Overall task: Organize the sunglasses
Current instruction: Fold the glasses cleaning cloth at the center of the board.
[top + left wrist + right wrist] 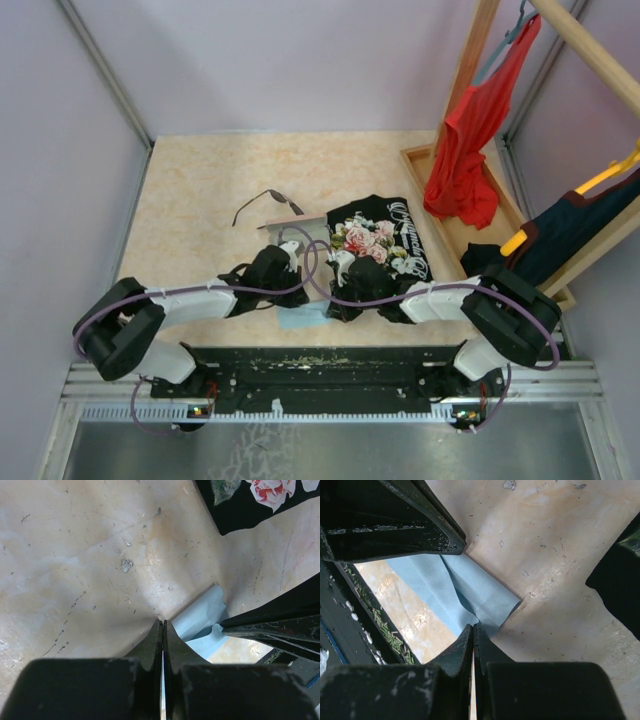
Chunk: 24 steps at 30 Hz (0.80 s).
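The sunglasses [268,203] lie open on the table behind both arms, thin dark frame, touched by neither gripper. A pale oblong case [283,229] sits just in front of them. A small light-blue cloth [305,319] [206,616] [465,587] is stretched between the two grippers near the table's front edge. My left gripper [163,623] [291,299] is shut on one edge of the cloth. My right gripper [473,626] [334,298] is shut on the cloth's right end. Each wrist view shows the other arm's fingers [270,627] [420,527] pinching the cloth.
A black floral T-shirt [385,245] [260,495] lies right of centre, just behind the right gripper. At the right stands a wooden rack [470,70] holding a red garment [465,150] and a navy garment [575,235] over a wooden tray [420,160]. Grey walls enclose the table.
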Each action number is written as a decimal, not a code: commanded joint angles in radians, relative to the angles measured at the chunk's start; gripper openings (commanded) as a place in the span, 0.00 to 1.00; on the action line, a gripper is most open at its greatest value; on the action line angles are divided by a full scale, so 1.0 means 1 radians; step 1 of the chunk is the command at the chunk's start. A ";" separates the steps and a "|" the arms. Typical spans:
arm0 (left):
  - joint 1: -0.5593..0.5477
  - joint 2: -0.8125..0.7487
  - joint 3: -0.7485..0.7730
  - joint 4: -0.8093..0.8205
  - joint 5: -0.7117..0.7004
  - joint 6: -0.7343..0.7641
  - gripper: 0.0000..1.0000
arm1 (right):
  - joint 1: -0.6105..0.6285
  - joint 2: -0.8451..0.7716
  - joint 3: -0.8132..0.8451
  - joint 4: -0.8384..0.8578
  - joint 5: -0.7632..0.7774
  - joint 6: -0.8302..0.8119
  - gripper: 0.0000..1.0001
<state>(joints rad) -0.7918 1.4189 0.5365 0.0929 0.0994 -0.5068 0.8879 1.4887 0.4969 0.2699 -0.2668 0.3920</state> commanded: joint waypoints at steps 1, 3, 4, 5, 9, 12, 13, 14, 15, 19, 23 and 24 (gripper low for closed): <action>0.006 0.002 -0.007 0.047 0.023 0.015 0.00 | 0.007 0.014 -0.008 0.035 0.019 -0.024 0.00; 0.007 0.004 -0.015 0.051 0.020 0.015 0.00 | 0.007 0.017 -0.007 0.035 0.019 -0.023 0.00; 0.006 0.006 -0.019 0.050 0.017 0.014 0.00 | 0.006 0.018 -0.007 0.035 0.019 -0.022 0.00; 0.008 0.011 -0.022 0.050 0.013 0.015 0.00 | 0.006 0.018 -0.007 0.035 0.017 -0.022 0.00; 0.010 0.032 -0.024 0.044 0.012 0.011 0.00 | 0.006 0.018 -0.005 0.033 0.019 -0.024 0.00; 0.012 0.041 -0.029 0.043 0.015 0.011 0.00 | 0.007 0.018 -0.004 0.031 0.021 -0.025 0.00; 0.011 0.044 -0.033 0.044 0.014 0.009 0.00 | 0.007 0.016 -0.004 0.030 0.021 -0.024 0.00; 0.011 0.047 -0.036 0.044 0.012 0.009 0.00 | 0.006 0.014 -0.003 0.029 0.022 -0.025 0.00; 0.011 0.049 -0.038 0.042 0.010 0.009 0.00 | 0.006 0.012 -0.004 0.029 0.022 -0.025 0.00; 0.011 0.054 -0.041 0.030 0.001 0.008 0.00 | 0.006 -0.011 -0.011 0.032 0.022 -0.032 0.00; 0.011 0.051 -0.042 0.021 -0.011 0.009 0.00 | 0.007 -0.032 -0.017 0.032 0.011 -0.047 0.02; 0.011 0.050 -0.042 0.017 -0.014 0.008 0.00 | 0.007 -0.036 -0.018 0.032 0.001 -0.051 0.04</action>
<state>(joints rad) -0.7872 1.4464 0.5220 0.1570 0.1085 -0.5014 0.8883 1.4914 0.4969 0.2771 -0.2668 0.3828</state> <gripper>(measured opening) 0.005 0.014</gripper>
